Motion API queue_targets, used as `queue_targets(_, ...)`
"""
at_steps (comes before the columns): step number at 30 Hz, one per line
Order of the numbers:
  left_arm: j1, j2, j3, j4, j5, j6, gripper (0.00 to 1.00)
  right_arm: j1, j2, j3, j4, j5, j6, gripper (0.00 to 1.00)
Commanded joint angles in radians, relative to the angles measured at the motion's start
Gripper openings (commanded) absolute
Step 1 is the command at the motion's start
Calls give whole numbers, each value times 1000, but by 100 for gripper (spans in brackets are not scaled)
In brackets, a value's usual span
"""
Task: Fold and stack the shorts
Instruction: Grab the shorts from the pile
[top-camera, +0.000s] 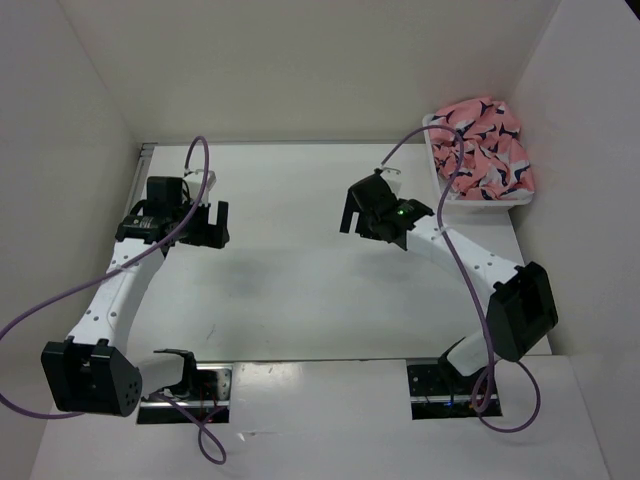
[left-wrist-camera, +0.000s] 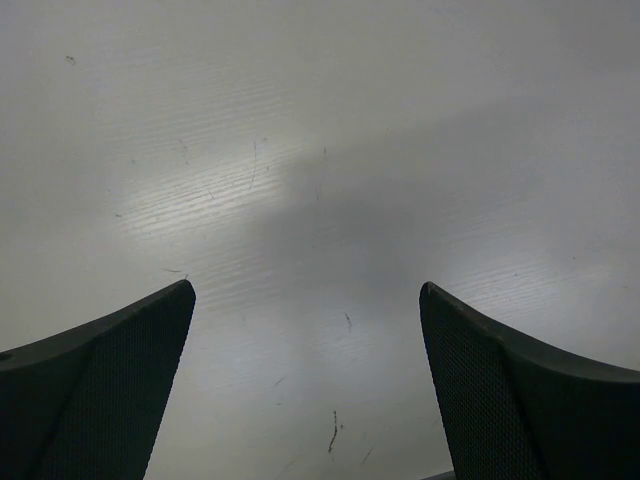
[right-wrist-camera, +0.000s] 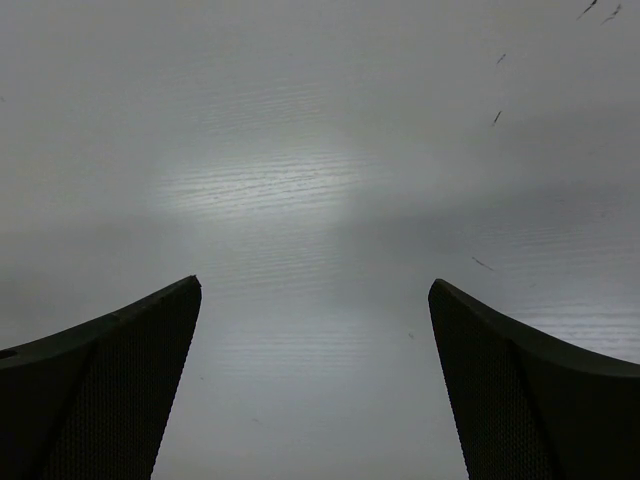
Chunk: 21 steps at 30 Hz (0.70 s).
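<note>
Your shorts (top-camera: 487, 148) lay crumpled in a heap inside the white basket (top-camera: 478, 199), filling it and rising above its rim. That basket sat at the far right corner of the surface (top-camera: 300, 300), close to the right wall (top-camera: 590, 150) and a little short of the back wall (top-camera: 300, 70). You had the left fingers (left-wrist-camera: 110, 400) spread wide with nothing between them, hanging over the surface toward its left edge, near the left wall (top-camera: 60, 150). The right fingers (right-wrist-camera: 540, 400) were spread just as wide and held nothing; they hung over the middle of the surface, left of the basket and not touching it. A purple cable (top-camera: 452, 160) looped from the right arm across the basket's left side. A broad stretch of white surface lay between your two arms.
</note>
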Motion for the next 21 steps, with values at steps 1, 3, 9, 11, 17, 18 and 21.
queue_targets(1, -5, -19, 0, 2, 11, 3, 100, -15, -49, 18, 10, 53, 31, 100)
queue_targets(3, -5, -19, 0, 2, 20, 3, 100, -15, -85, 8, 25, 54, 31, 100)
queue_targets(9, -5, -19, 11, 2, 20, 3, 100, -46, -92, 32, 56, 87, -4, 100)
queue_targets(11, -5, -19, 20, 2, 20, 3, 100, -56, -69, 73, 47, 101, -14, 100)
queue_targets(17, -5, -37, 32, 11, 53, 3, 100, -248, -1, 224, 40, 48, -41, 100)
queue_targets(18, -5, -37, 43, 11, 53, 3, 100, -329, 19, 260, 53, 9, -50, 100)
queue_targets(21, -5, -48, 57, 11, 40, 3, 100, -481, 72, 330, 65, -26, -60, 100)
